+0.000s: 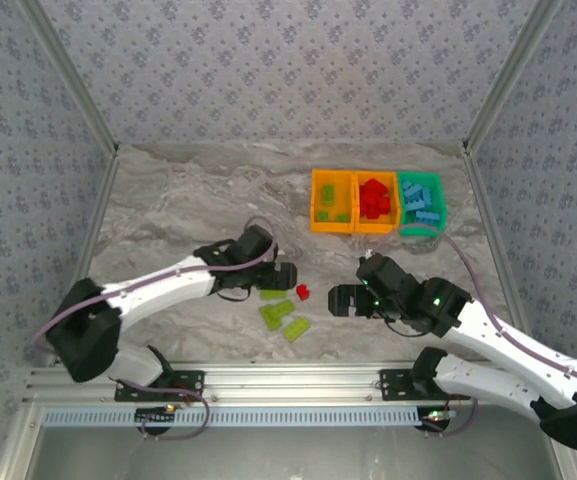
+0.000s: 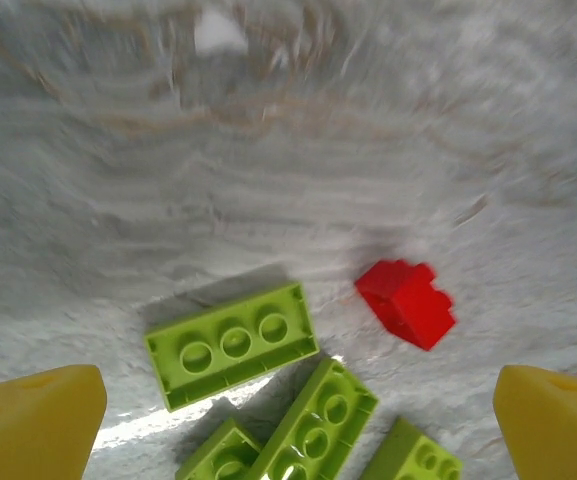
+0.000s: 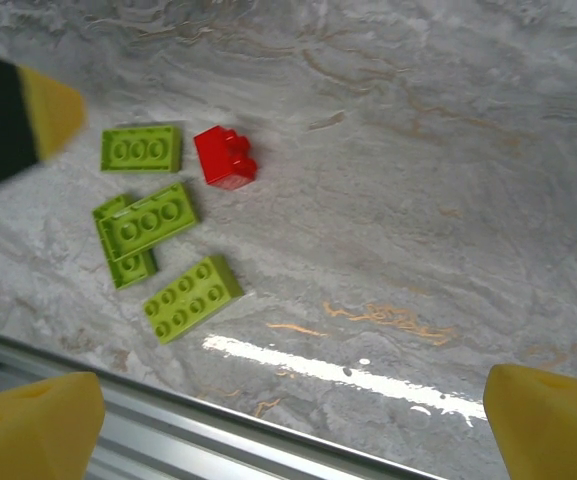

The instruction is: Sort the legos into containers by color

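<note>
Fig.: sorting near its end. Loose pieces are one red lego (image 1: pixel 302 292) & four lime legos (image 1: pixel 280 312), clustered at centre-front of the counter (image 1: pixel 188 190), between the two hands. In the right wrist view two lime pieces overlap, and the red one lies just beside the 3-stud lime brick (image 3: pixel 141 148). The containers touch in a row at the back, right of centre: left orange bin (image 1: pixel 315 200) w/ lime pieces, middle orange bin (image 1: pixel 376 229) w/ red, green bin (image 1: pixel 442 210) w/ light blue. All loose pieces are red or lime, so blue is judged done; approx. five pieces remain. Left hand (image 1: pixel 283 272): low over the cluster, jaws spread wide, holding nothing; arm stretched fwd & inward. Right hand (image 1: pixel 338 298): just right of the red lego, likewise wide & empty; forearm angled in from the right.
</note>
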